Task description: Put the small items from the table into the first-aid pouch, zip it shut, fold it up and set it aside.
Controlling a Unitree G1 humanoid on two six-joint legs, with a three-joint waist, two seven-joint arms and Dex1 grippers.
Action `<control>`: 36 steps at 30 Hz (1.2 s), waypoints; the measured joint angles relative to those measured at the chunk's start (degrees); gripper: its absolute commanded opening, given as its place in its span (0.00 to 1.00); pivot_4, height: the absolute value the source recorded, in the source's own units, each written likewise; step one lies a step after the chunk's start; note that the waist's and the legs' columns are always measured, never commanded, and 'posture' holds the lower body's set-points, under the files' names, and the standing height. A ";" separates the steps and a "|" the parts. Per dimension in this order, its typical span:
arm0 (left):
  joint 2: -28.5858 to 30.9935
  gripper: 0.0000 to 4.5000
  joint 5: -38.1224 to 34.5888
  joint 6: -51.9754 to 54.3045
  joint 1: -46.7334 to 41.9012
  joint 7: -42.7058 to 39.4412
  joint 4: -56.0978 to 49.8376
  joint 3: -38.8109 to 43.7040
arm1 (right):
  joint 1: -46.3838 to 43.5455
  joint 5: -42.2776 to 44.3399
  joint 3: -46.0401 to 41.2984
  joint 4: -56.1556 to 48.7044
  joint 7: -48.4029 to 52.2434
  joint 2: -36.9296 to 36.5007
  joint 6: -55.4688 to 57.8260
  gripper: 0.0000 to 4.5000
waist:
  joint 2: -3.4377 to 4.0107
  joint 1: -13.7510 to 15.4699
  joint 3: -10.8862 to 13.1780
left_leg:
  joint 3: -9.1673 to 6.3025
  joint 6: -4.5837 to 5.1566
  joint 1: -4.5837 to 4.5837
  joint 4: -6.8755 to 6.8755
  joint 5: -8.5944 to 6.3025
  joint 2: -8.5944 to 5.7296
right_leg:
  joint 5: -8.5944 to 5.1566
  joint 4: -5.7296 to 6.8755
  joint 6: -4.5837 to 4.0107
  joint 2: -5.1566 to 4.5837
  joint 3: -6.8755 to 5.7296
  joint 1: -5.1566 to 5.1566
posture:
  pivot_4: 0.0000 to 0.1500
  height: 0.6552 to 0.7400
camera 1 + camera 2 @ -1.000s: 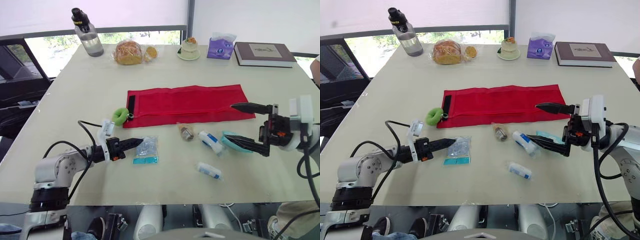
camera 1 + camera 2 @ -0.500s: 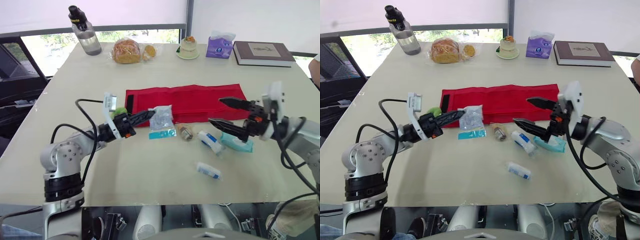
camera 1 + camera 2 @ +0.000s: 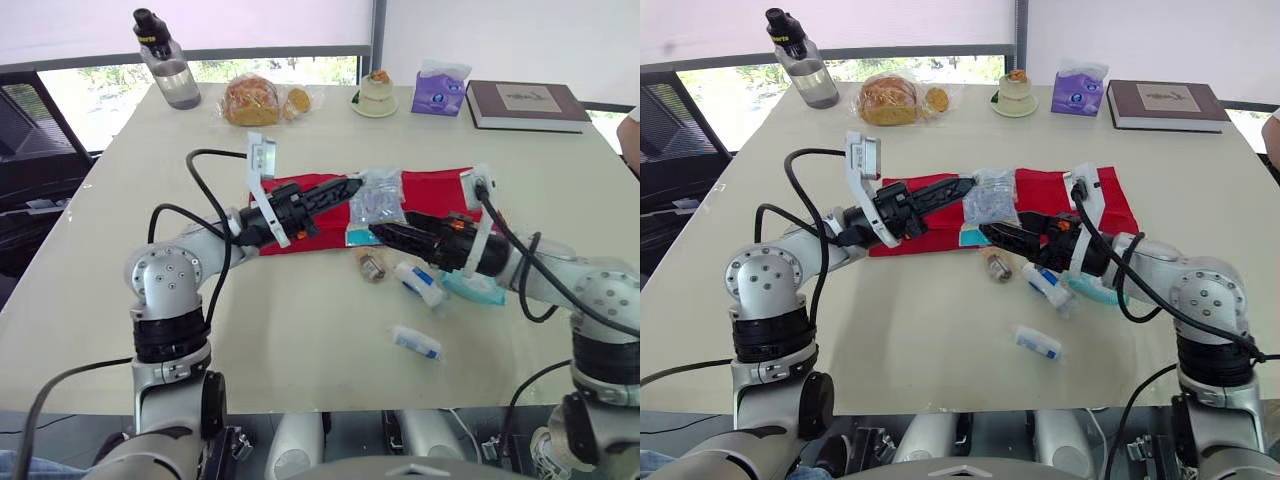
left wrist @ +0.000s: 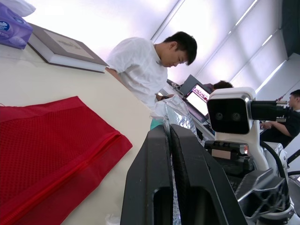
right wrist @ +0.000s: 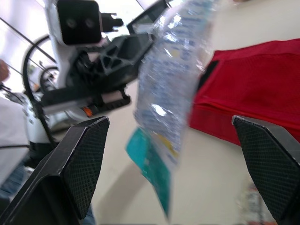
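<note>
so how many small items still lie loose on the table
4: a small brown item, a white tube, a teal packet by the right arm, a second white tube nearer the edge; plus a plastic bag in the left gripper. Arms may hide more.

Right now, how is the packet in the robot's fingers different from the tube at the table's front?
The packet is up in the air, pinched by the left fingers over the red pouch; the tube lies on the table, untouched. The packet is see-through with a teal edge; the tube is white and blue. The packet looks bigger. Both are outside the pouch.
</note>
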 measured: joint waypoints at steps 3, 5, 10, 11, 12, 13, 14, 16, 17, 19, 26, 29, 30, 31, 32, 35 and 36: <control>0.73 0.00 0.01 -0.24 0.03 -0.01 0.00 -0.17 | -0.49 3.60 0.05 -0.03 -3.32 -0.14 -0.44 0.88 | 0.00 0.03 0.00 | -0.05 0.00 -0.30 0.12 0.00 0.00 | 0.01 -0.02 0.01 -0.02 -0.22 -0.14 | 1.00 1.00; 0.88 0.00 0.14 -0.76 0.12 -0.16 0.00 -0.55 | -0.48 4.83 0.14 -0.03 -4.66 -0.12 -1.20 0.70 | 0.00 0.10 0.00 | -0.05 0.00 -0.34 0.13 0.00 -0.01 | 0.01 -0.04 0.01 -0.04 -0.25 -0.14 | 1.00 1.00; 1.68 0.00 1.12 -1.83 1.32 -1.30 0.00 -2.35 | -0.46 6.99 0.56 -0.05 -7.37 -0.17 -2.57 0.21 | 0.00 0.15 0.00 | -0.05 0.00 -0.36 0.13 0.00 0.00 | 0.01 -0.06 0.00 -0.04 -0.31 -0.14 | 1.00 1.00; 1.67 0.00 1.33 -2.27 1.39 -1.35 0.00 -2.55 | -0.43 7.49 0.73 -0.06 -7.91 -0.19 -2.76 0.10 | 0.00 0.16 0.00 | -0.05 0.00 -0.37 0.13 0.00 0.00 | 0.01 -0.06 0.00 -0.04 -0.33 -0.14 | 1.00 1.00; 1.69 0.00 1.51 -2.40 1.40 -1.35 0.00 -2.74 | -0.40 7.97 0.87 -0.17 -8.22 -0.18 -3.05 0.00 | 0.00 0.16 0.00 | -0.05 0.00 -0.37 0.13 0.01 0.00 | 0.01 -0.05 0.00 -0.04 -0.34 -0.14 | 1.00 1.00; 1.68 0.00 1.69 -2.69 1.58 -1.37 0.00 -2.96 | -0.36 8.54 1.27 -0.50 -8.66 -0.22 -3.55 0.00 | 0.00 0.15 0.00 | -0.06 0.00 -0.36 0.13 0.01 0.00 | 0.01 -0.05 0.00 -0.03 -0.34 -0.14 | 1.00 1.00; 1.69 0.00 1.86 -2.87 1.73 -1.38 0.00 -3.18 | -0.23 8.68 1.50 -0.69 -8.94 -0.30 -3.71 0.00 | 0.00 0.13 0.00 | -0.06 0.00 -0.36 0.13 0.01 0.00 | 0.00 -0.05 0.00 -0.03 -0.34 -0.14 | 1.00 1.00; 1.71 0.00 1.89 -3.09 2.22 -1.39 0.00 -3.53 | 0.12 8.80 2.02 -0.89 -9.12 -0.60 -3.97 0.00 | 0.00 0.14 0.00 | -0.06 0.00 -0.37 0.13 0.01 0.00 | 0.00 -0.05 0.00 -0.03 -0.34 -0.14 | 1.00 1.00; 1.76 0.00 1.89 -3.19 2.42 -1.39 0.00 -3.78 | 0.39 8.94 2.13 -0.96 -9.19 -0.85 -4.09 0.00 | 0.00 0.16 0.00 | -0.06 0.00 -0.38 0.13 0.01 0.00 | 0.00 -0.06 0.00 -0.03 -0.34 -0.14 | 1.00 1.00; 1.98 0.00 1.91 -3.34 2.52 -1.53 0.00 -4.00 | 0.54 8.98 2.41 -1.00 -9.24 -1.41 -4.36 0.00 | 0.00 0.18 0.00 | -0.06 0.00 -0.38 0.13 0.01 0.00 | 0.00 -0.06 0.00 -0.03 -0.34 -0.14 | 1.00 1.00; 4.16 0.44 2.03 -4.70 4.13 -2.42 -0.04 -3.45 | 2.13 6.18 2.30 -0.43 -8.30 -5.29 -4.84 0.00 | 0.00 0.17 0.00 | -0.06 0.00 -0.38 0.12 0.01 0.00 | 0.00 -0.07 0.00 -0.03 -0.35 -0.14 | 1.00 1.00; 6.12 0.78 3.57 -6.53 5.15 -2.49 0.23 -1.92 | 3.14 5.16 1.70 -0.08 -6.99 -6.60 -5.05 0.00 | 0.00 0.12 0.00 | -0.06 0.00 -0.37 0.12 0.01 0.00 | 0.00 -0.07 0.01 -0.03 -0.35 -0.14 | 1.00 1.00; 7.15 0.89 5.29 -7.83 5.45 -2.65 0.32 -1.97 | 3.30 4.79 1.67 0.06 -6.42 -6.98 -5.12 0.00 | 0.00 0.15 0.00 | -0.06 0.00 -0.38 0.12 0.01 0.00 | 0.00 -0.07 0.01 -0.02 -0.36 -0.14 | 1.00 1.00; 8.41 0.98 7.43 -9.29 5.87 -2.89 0.58 -2.11 | 3.49 4.57 1.61 0.06 -5.97 -7.25 -5.21 0.00 | 0.00 0.15 0.00 | -0.05 0.00 -0.37 0.12 0.01 0.00 | 0.00 -0.07 0.00 -0.02 -0.35 -0.14 | 1.00 1.00; 9.14 0.98 9.25 -10.55 6.18 -3.05 0.89 -2.26 | 3.72 4.44 1.53 0.06 -5.69 -7.41 -5.28 0.00 | 0.00 0.16 0.00 | -0.05 0.00 -0.36 0.12 0.00 0.00 | 0.00 -0.07 0.00 -0.02 -0.35 -0.14 | 1.00 1.00; 14.52 0.98 20.07 -17.80 8.47 -4.21 3.56 -4.81 | 5.30 3.82 0.63 0.36 -4.65 -8.52 -5.33 0.00 | 0.01 0.20 0.00 | -0.01 0.00 -0.36 0.09 0.00 0.00 | 0.00 -0.10 -0.01 -0.03 -0.33 -0.15 | 1.00 1.00; 16.62 0.98 24.52 -21.44 9.60 -5.06 4.78 -6.50 | 5.72 3.42 0.10 0.56 -4.38 -8.85 -5.41 0.00 | 0.01 0.21 0.00 | 0.00 0.00 -0.37 0.08 0.00 0.00 | 0.00 -0.12 -0.01 -0.04 -0.32 -0.15 | 1.00 1.00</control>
